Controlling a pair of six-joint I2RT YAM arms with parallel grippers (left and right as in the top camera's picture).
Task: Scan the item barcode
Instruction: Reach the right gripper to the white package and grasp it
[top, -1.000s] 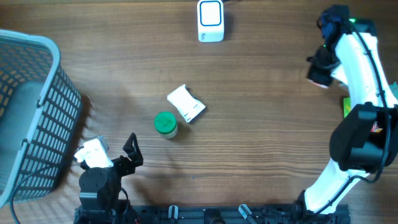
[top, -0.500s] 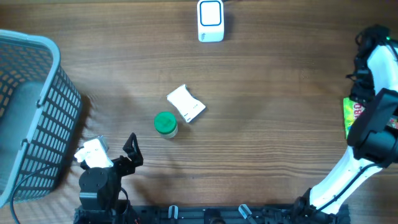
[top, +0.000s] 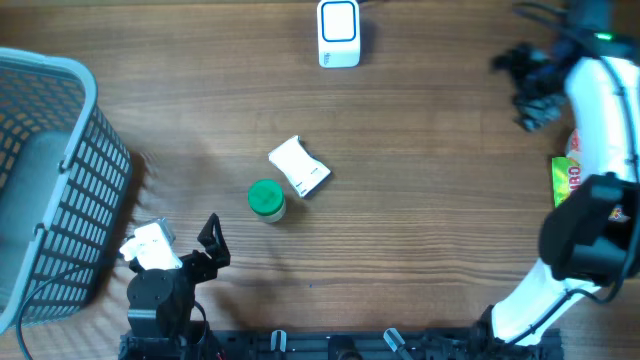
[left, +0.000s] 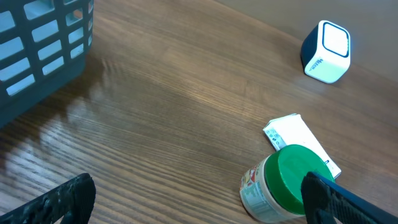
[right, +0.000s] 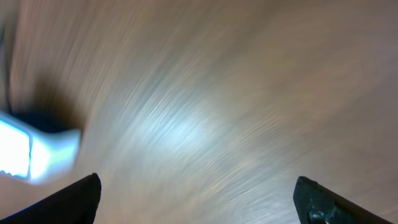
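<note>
Two wide-open pincers with nothing in them: left pincer (left: 196, 190) by the front edge of the desk (top: 420, 220), right pincer (right: 196, 193) near the far right corner. Near the middle, green-lid jar (top: 266, 199) just beside white packet (top: 300, 167). White scanner (top: 339, 33) at the far edge.

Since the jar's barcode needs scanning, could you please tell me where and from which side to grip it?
Probably around the round body of the jar just under its green lid, coming from the near side, where the open left gripper is. It stands upright, and the packet lies close behind it, crowding the far side.
</note>
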